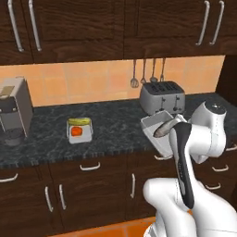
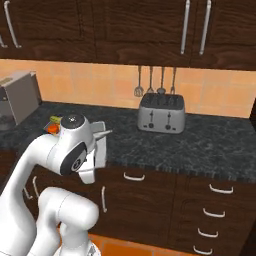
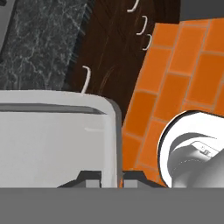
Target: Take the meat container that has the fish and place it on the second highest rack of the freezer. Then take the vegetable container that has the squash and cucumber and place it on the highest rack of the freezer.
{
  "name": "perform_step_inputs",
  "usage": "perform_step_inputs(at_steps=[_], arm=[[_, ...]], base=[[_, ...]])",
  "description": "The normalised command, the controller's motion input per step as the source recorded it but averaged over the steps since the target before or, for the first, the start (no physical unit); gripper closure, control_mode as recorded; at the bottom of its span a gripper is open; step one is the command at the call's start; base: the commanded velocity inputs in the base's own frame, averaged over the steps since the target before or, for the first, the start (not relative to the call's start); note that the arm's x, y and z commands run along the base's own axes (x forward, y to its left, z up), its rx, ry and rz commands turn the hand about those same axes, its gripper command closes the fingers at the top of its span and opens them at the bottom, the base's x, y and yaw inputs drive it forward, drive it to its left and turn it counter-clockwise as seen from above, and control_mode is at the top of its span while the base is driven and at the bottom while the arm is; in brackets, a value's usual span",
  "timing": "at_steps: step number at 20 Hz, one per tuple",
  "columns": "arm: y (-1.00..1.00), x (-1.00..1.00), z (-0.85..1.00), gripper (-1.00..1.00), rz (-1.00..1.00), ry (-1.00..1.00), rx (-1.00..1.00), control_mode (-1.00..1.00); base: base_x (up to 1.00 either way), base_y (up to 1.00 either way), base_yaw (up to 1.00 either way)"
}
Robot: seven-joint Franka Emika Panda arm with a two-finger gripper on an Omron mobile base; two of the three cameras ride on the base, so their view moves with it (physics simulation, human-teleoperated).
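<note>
Your gripper [image 3: 111, 177] is pinched on the rim of the meat container [image 1: 157, 132], one fingertip on each side of its wall. The tray with the fish [image 1: 165, 128] hangs past the counter's [image 1: 111, 134] near edge, right of centre, above the drawers. The vegetable container [image 1: 79, 130] sits well left on the counter, with the toaster [image 1: 162, 97] far to its right.
</note>
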Motion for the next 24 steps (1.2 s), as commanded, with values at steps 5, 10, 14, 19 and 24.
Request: perform_step_inputs(at_steps=[5,10,14,19,24], arm=[[0.00,0.00,0.00,1.00,0.00,0.00,0.00,1.00],[0.00,0.00,0.00,1.00,0.00,0.00,0.00,1.00],[0.00,0.00,0.00,1.00,0.00,0.00,0.00,1.00],[0.00,0.00,0.00,1.00,0.00,0.00,0.00,1.00],[0.00,0.00,0.00,1.00,0.00,0.00,0.00,1.00]], base=[[-0.53,-0.21,-0.09],[-0.11,-0.24,-0.40],[0.00,-0.19,-0.53],[-0.15,-0.44,-0.48],[-0.01,-0.56,-0.44]])
